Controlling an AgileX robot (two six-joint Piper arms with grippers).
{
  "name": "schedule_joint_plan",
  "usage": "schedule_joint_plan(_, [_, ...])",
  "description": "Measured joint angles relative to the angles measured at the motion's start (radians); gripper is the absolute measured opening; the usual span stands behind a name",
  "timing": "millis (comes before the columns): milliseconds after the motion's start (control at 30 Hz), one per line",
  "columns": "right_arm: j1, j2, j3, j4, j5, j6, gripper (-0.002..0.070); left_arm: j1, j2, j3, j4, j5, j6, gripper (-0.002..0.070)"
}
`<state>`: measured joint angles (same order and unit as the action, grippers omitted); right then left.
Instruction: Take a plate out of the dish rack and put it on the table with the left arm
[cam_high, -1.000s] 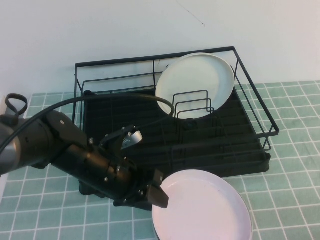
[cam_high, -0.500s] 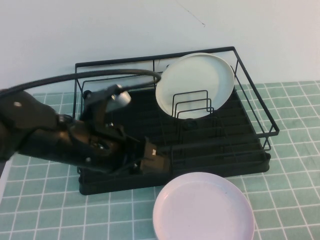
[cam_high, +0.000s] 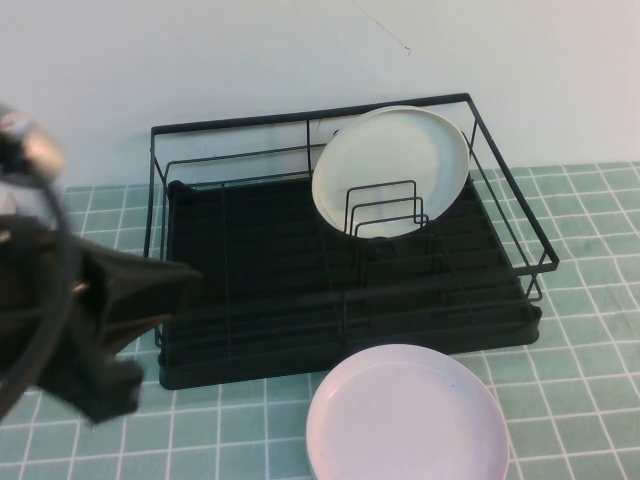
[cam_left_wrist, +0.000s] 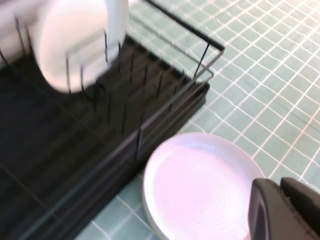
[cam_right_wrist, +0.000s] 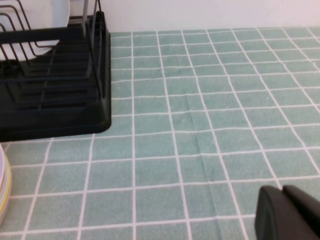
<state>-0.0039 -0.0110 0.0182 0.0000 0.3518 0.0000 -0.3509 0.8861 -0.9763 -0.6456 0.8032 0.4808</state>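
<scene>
Plate (cam_high: 405, 415) on table (cam_high: 580, 400), left hand (cam_left_wrist: 282, 210) & right hand (cam_right_wrist: 287, 212) empty.

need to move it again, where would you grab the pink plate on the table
By its low raised rim on the robot's-left edge: the pink plate lies flat on the table, so only the rim gives purchase. The left gripper is nearest; the right gripper is parked over bare tiles.

Pale pink plate (cam_high: 406, 415), round with low raised rim, lies flat and face-up on the green-tiled table (cam_high: 580, 340), just in front of the dish rack (cam_high: 340, 270) and free of any grip. Rack is black wire with ribbed tray base, upright dividers holding a cream-white plate (cam_high: 392, 170) on edge at its rear right. Left arm (cam_high: 70, 320) hangs blurred at the rack's left front corner, well apart from the pink plate; left gripper (cam_left_wrist: 285, 210) shows fingers together well above the table.
</scene>
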Motion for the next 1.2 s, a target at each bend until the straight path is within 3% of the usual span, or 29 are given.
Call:
schedule_joint_plan(267, [0.000,0.000,0.000,0.000,0.000,0.000,-0.0002,0.000,-0.157,0.000,0.088,0.039,0.000,0.0001])
schedule_joint_plan(967, [0.000,0.000,0.000,0.000,0.000,0.000,-0.0002,0.004,-0.192,0.027,0.089,0.049,0.000,-0.0002])
schedule_joint_plan(1200, [0.000,0.000,0.000,0.000,0.000,0.000,-0.0002,0.109,-0.323,0.148,0.142,0.026,0.004,-0.0002])
